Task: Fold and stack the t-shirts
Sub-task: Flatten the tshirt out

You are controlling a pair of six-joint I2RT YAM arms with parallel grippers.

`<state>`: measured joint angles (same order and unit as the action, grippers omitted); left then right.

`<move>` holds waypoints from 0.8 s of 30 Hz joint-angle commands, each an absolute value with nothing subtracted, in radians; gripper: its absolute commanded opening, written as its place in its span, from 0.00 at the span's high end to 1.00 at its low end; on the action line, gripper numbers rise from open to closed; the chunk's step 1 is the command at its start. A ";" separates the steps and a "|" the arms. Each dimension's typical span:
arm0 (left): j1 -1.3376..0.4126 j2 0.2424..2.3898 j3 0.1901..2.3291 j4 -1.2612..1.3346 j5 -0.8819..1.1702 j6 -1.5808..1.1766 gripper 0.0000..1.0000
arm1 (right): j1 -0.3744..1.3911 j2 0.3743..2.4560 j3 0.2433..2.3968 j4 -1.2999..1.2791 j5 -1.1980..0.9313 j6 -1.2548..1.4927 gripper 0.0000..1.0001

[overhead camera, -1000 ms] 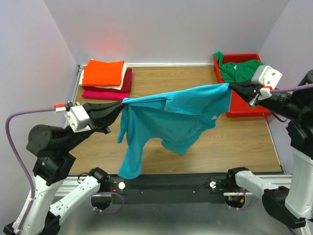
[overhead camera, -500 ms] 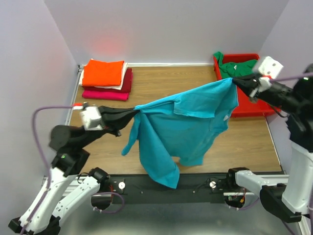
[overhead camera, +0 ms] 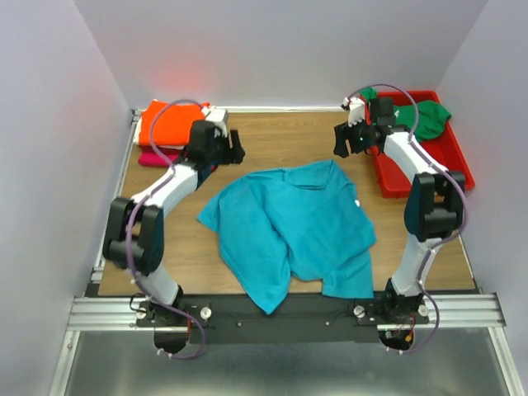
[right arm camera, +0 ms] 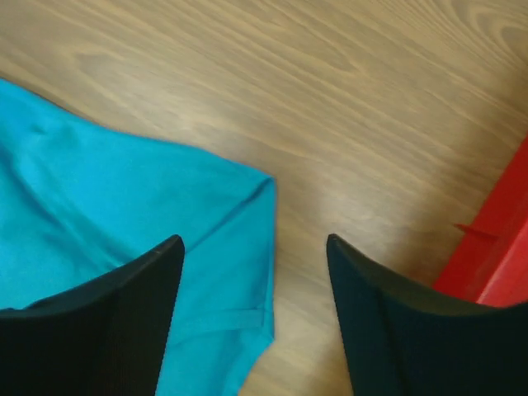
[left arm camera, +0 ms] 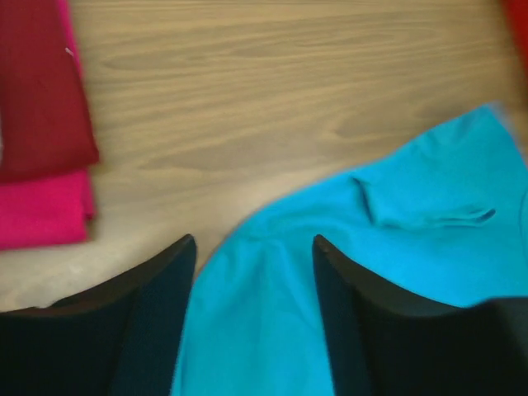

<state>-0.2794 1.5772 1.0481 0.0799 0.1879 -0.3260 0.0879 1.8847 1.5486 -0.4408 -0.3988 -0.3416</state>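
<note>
Wood-grain worktop (left arm camera: 247, 82) spreads ahead of both jaws; a red bin (right arm camera: 503, 247) sits just beside the right jaws.

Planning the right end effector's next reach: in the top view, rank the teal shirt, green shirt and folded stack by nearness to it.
1. Teal shirt, mid-table, just beside the right end effector.
2. Green shirt, back right corner.
3. Folded stack, back left corner.

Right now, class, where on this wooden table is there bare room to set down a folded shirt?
Bare wooden table shows along the far edge, between the orange-topped stack of folded shirts and the red plastic bin, though the left gripper and right gripper hover there. More lies near-left and near-right of the spread teal cotton t-shirt. The centre is crowded.
</note>
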 commanded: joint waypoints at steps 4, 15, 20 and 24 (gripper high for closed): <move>-0.285 1.625 1.390 -0.163 -0.026 -0.126 0.15 | 0.092 1.784 1.554 -0.351 -0.315 -0.288 0.07; -0.296 1.122 0.948 -0.072 0.210 0.063 0.18 | 0.098 1.359 1.071 -0.976 -0.764 -1.313 0.04; -0.295 0.982 0.790 -0.040 0.391 -0.144 0.20 | 0.100 1.230 0.896 -1.097 -0.608 -1.546 0.06; -0.296 1.000 0.713 -0.026 0.445 -0.407 0.31 | 0.100 1.223 0.828 -1.055 -0.528 -1.519 0.10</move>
<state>-0.2905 0.9920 0.7692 -0.0463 0.3244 -0.1352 0.0986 1.2331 0.8730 -0.9977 -0.6121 -1.4055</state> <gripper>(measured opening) 0.737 0.923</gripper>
